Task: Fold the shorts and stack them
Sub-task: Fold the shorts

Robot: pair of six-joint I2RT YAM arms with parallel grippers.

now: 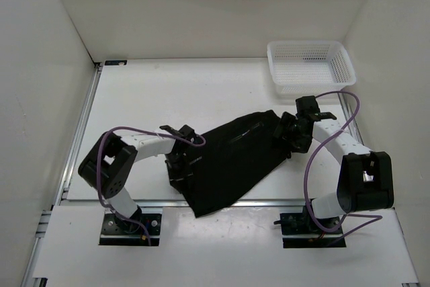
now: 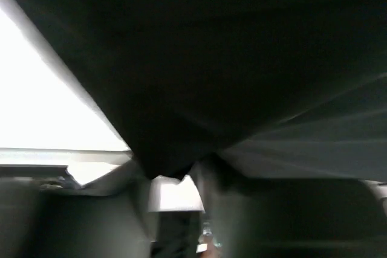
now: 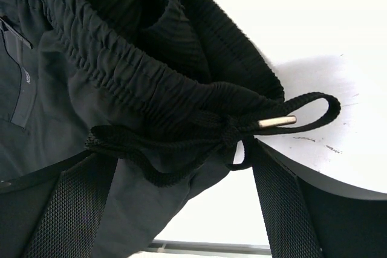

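Across the centre of the top view, the black shorts [image 1: 232,162] lay on the white table [image 1: 148,99], running diagonally from lower left to upper right, that end close to the white mesh basket [image 1: 271,58] in the upper right corner. The left gripper [image 1: 180,165] sat at the shorts' left edge. Its wrist view was filled with blurred dark cloth, so I could not tell if it was clenched. The right gripper [image 1: 287,132] was at the upper right end. In its wrist view the fingers [image 3: 72,203] stood spread apart, with the gathered elastic waistband [image 3: 121,70] and the knotted drawstring [image 3: 181,149] with its metal tip [image 3: 277,121] lying between them, not pinched.
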